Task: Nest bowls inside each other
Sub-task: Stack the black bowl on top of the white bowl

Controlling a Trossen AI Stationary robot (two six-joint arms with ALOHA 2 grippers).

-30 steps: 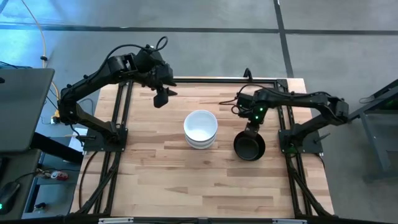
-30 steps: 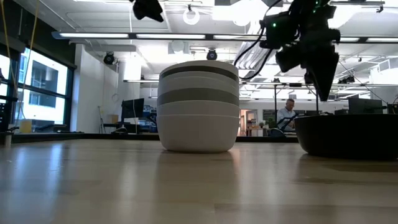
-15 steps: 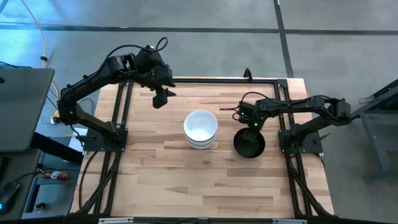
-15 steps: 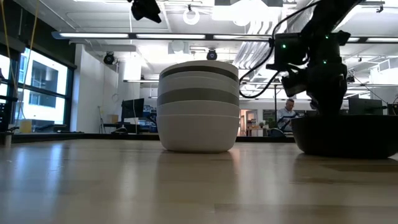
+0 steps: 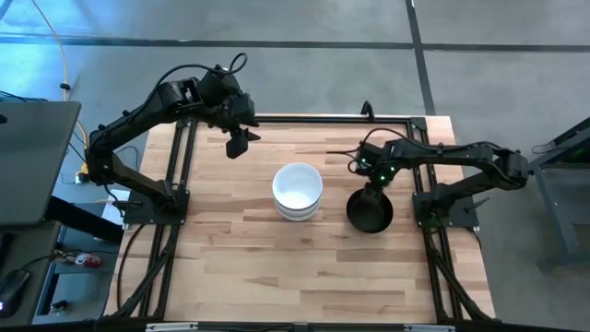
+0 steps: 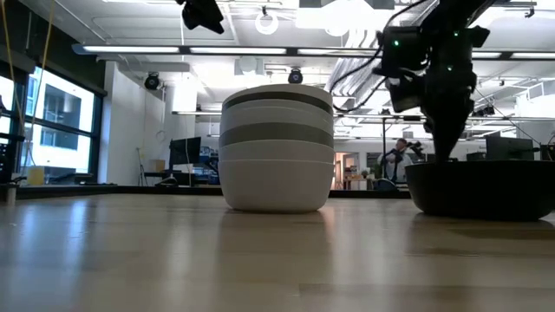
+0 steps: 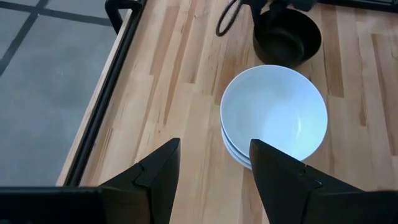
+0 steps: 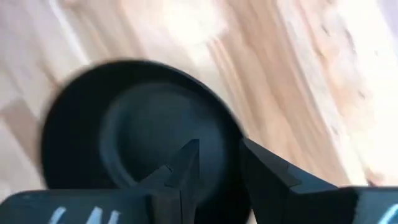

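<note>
Now, starting at my left: my left gripper [image 5: 237, 145] hangs high over the table's far left part with fingers [image 7: 155, 174] spread apart and nothing between them, just as it did a second ago, waiting. At the middle of the table [image 5: 230, 267] stands the stack of nested bowls [image 5: 297, 191], white on top. To its right sits the black bowl [image 5: 370, 213], apart from the stack and not yet nested. My right gripper [image 5: 372, 190], which a second ago was above the bowl's far rim, has dropped to it, one finger [image 8: 186, 163] inside and one outside, a narrow gap between them. I judge the grasp is about to close; lifting comes next.
</note>
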